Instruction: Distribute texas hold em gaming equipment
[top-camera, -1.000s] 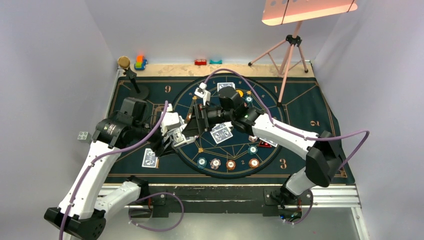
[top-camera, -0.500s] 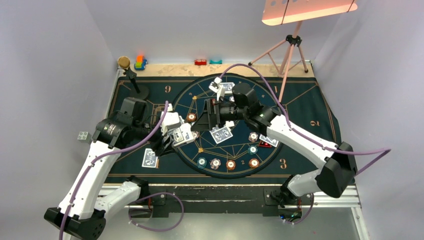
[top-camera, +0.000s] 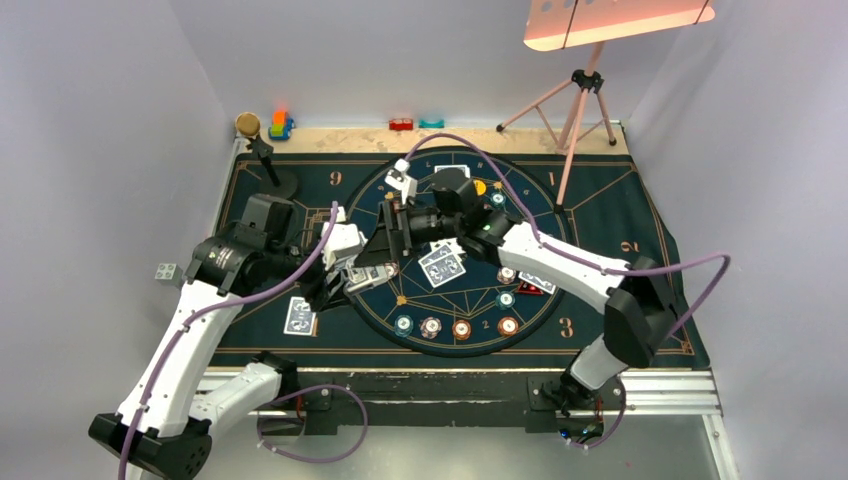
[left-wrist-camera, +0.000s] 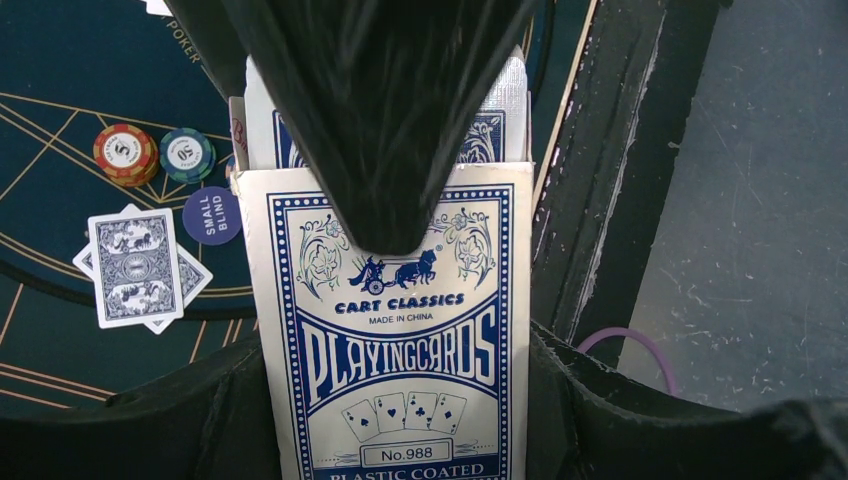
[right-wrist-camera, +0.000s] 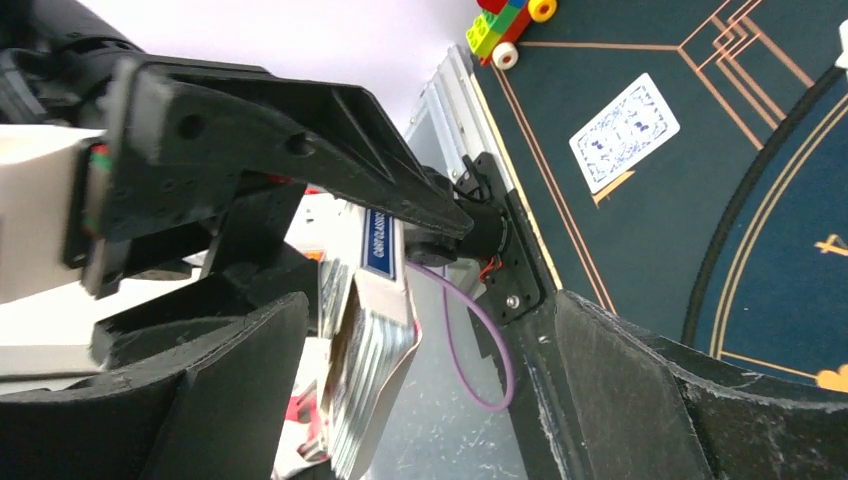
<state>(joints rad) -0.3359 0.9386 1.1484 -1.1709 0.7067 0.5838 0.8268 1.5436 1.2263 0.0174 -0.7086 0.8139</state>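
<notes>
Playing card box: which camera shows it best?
The left wrist view: the playing card box fills the picture and its blue printed front is readable. The right wrist view shows only its thin edge, with cards showing at the open end. The top view shows just a tiny pale shape.

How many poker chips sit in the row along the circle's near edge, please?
4, left to right: teal chip, white-pink chip, orange chip, second orange chip; none looks hidden.

Left end effector (left-wrist-camera: 392, 345) clamps playing-card box (left-wrist-camera: 400, 330), deck (left-wrist-camera: 500, 135) poking out top; left of box: two face-down cards (left-wrist-camera: 135, 268), blue disc (left-wrist-camera: 211, 215), two chips (left-wrist-camera: 126, 153).
</notes>
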